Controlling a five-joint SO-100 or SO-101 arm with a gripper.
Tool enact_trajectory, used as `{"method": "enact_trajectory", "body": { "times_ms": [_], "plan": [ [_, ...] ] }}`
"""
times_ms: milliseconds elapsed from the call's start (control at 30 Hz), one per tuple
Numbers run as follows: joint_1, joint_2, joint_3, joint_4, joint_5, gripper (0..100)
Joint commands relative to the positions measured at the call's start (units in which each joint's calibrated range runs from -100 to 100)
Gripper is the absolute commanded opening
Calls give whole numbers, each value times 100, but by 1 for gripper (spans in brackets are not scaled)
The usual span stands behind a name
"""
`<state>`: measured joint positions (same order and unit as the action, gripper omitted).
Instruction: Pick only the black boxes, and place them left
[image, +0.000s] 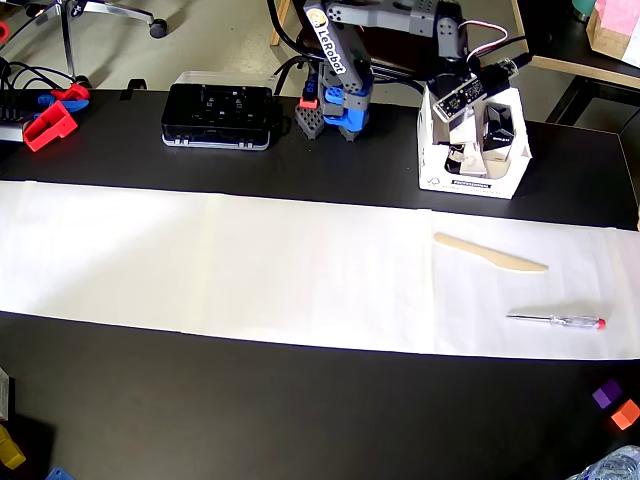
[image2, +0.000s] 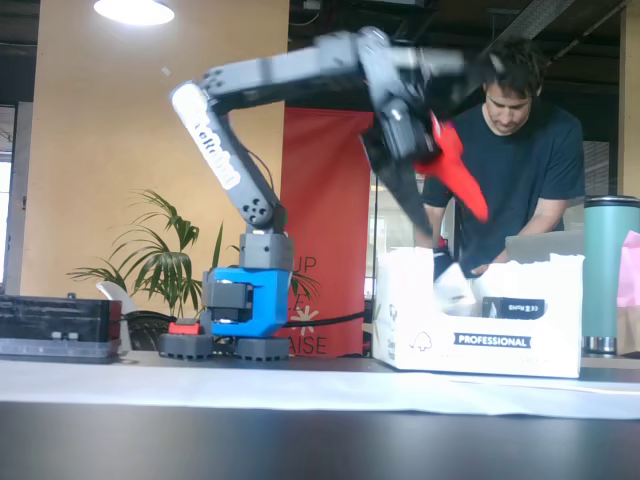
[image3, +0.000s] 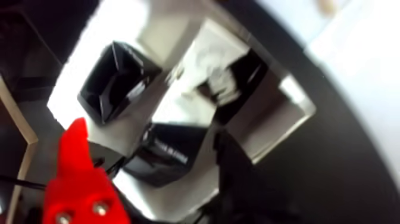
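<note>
Several black boxes lie in a white carton (image: 437, 180) at the back right. One black box (image: 499, 124) shows in the overhead view, another (image2: 513, 307) through the carton's cut-out in the fixed view. In the wrist view one black box (image3: 116, 80) lies upper left and another (image3: 166, 153) lies below it, between the fingers. My gripper (image: 468, 148) is above the carton (image2: 480, 340). Its red finger (image3: 80, 179) and black finger (image3: 238, 173) stand wide apart, open, and grip nothing. The wrist view is blurred.
A wide flat black case (image: 218, 115) sits at the back left of the arm's base (image: 340, 115). A white paper strip (image: 220, 265) crosses the table, with a wooden knife (image: 490, 253) and a screwdriver (image: 555, 320) on it. A purple cube (image: 605, 393) and an orange cube (image: 625, 413) sit front right. Red parts (image: 50, 122) lie far left.
</note>
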<state>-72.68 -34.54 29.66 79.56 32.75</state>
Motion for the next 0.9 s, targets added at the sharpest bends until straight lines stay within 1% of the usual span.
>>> {"method": "enact_trajectory", "body": {
  "times_ms": [0,100,233,267,300,433,533,600,700,767,867],
  "plan": [
    [863,-1442,-404,-71,788,40],
    [1512,-2098,-421,-71,1099,40],
    [2846,-3109,-279,-110,1504,39],
    [3210,-3362,-111,-237,1573,36],
    [3591,-3631,164,-500,1583,31],
    [4890,-4595,1565,-2106,1557,9],
    [5687,-5100,2513,-3290,1552,2],
    [6129,-5306,2965,-3894,1578,1],
    [6709,-5527,3426,-4490,1583,1],
    [7169,-5677,3790,-4705,1583,1],
    [7714,-5725,4304,-4737,1583,1]
  ]
}}
